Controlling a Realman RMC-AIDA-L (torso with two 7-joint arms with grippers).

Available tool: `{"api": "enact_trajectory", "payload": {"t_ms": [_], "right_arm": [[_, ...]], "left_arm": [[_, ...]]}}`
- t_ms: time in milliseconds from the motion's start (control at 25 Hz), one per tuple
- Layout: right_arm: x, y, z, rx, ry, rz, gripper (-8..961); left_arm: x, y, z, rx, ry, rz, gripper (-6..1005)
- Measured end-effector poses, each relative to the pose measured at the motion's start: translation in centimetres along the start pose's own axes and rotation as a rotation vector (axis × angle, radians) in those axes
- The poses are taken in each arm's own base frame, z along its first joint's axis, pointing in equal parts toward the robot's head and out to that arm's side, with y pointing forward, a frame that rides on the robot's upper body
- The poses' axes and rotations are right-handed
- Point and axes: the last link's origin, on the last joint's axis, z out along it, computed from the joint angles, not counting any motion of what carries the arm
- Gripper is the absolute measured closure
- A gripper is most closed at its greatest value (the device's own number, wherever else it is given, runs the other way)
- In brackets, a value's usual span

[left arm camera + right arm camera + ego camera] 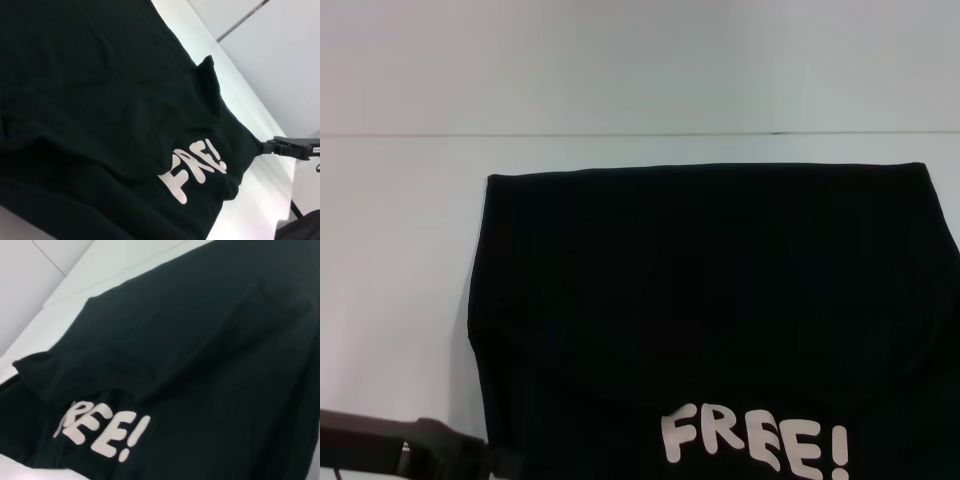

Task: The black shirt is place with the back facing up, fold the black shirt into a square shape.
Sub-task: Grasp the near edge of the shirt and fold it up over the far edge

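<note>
Your left gripper (470,458), dark and rigid, sits at the near-left table edge, clamped on the near-left edge of the soft black short-sleeved shirt (710,300). Its pale "FREE!" lettering (755,445) faces up, near side, on the white table (400,250). Right gripper (267,147): fingers closed on the shirt's right edge.

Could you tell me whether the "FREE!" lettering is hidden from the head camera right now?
No, the pale "FREE!" lettering shows plainly on the near part of the black shirt, facing up.
</note>
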Motion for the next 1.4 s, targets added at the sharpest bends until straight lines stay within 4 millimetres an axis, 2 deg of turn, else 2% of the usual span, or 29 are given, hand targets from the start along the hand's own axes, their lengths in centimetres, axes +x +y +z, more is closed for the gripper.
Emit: {"api": "enact_trajectory", "payload": {"t_ms": [240, 440, 800, 840, 880, 1160, 1400], "right_arm": [[-0.9, 0.3, -0.6, -0.029, -0.035, -0.02, 944], [-4.0, -0.1, -0.3, -0.033, -0.1, -0.058, 944], [-11.6, -0.8, 3.4, -0.028, -0.144, -0.142, 944], [-12.2, -0.8, 3.6, -0.022, -0.146, -0.148, 943], [-13.1, -0.9, 4.0, -0.016, -0.149, -0.157, 943], [-17.4, -0.9, 6.3, 0.017, -0.157, -0.197, 943], [-20.2, -0.6, 9.0, 0.046, -0.147, -0.231, 939]], "left_arm": [[0.3, 0.0, -0.5, 0.005, 0.03, 0.007, 993], [3.3, -0.4, -1.2, 0.025, 0.11, 0.065, 992], [9.8, -1.9, -0.9, 0.12, 0.233, 0.121, 991], [9.8, -1.9, -0.9, 0.12, 0.233, 0.121, 991], [11.3, -2.3, -0.5, 0.154, 0.246, 0.128, 992], [14.4, -3.4, 0.1, 0.251, 0.28, 0.137, 992], [15.9, -4.3, 0.5, 0.341, 0.304, 0.143, 991]]}}
